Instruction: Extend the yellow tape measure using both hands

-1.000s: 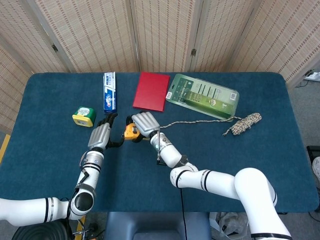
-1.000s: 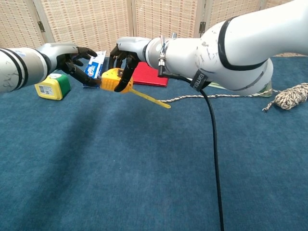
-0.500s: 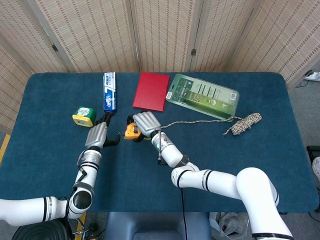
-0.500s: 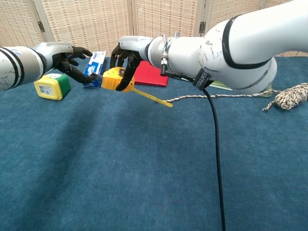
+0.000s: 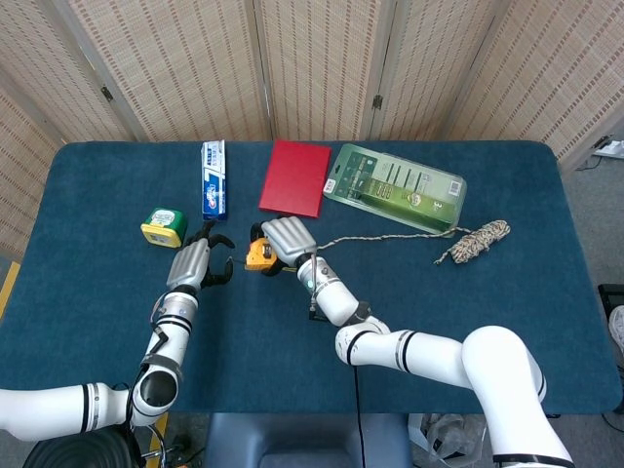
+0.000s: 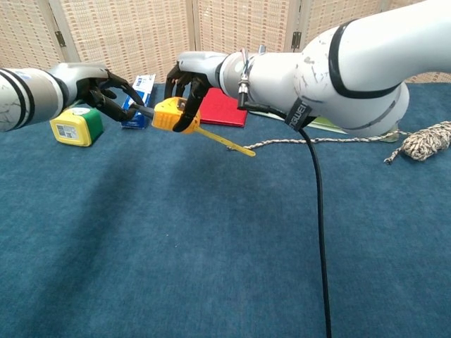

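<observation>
My right hand (image 6: 189,76) grips the yellow tape measure (image 6: 171,114) from above, holding it off the blue table; in the head view the case (image 5: 259,255) shows just left of that hand (image 5: 284,238). A yellow strap (image 6: 227,141) hangs from the case down to the right. My left hand (image 6: 104,87) pinches the short end of tape sticking out of the case's left side; the head view shows this hand (image 5: 195,263) a small gap left of the case. A short stretch of tape (image 6: 144,110) runs between hand and case.
A green and yellow container sits left of my left hand. Behind lie a toothpaste box (image 5: 213,178), a red notebook (image 5: 295,177) and a green blister pack (image 5: 394,187). A rope bundle (image 5: 474,241) with a trailing strand lies right.
My right hand has carried the case slightly to the right, and the gap to my left hand has widened. A short length of tape now shows between them.
</observation>
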